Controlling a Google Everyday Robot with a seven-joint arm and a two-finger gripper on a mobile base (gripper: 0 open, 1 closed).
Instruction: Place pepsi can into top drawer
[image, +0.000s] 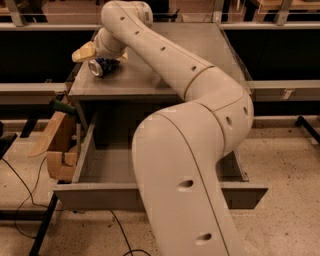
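Smooth cream arm reaches across the flat grey cabinet top, where the gripper sits at the blue pepsi can, which lies on its side near the left edge (not gripped yet), while the boxy grey top drawer stands pulled out over speckled floor, beside torn cardboard.

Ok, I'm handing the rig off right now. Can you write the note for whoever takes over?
Gripper: at the left rear of the cabinet top, right at the pepsi can; it is open, with no grip yet.
Pepsi can: lying on its side on the cabinet top, not in the drawer.
Top drawer: pulled open below; the arm hides much of its inside.
Done: drawer open, gripper at the can.
Left: secure the can, lift it, carry it over the drawer, release.
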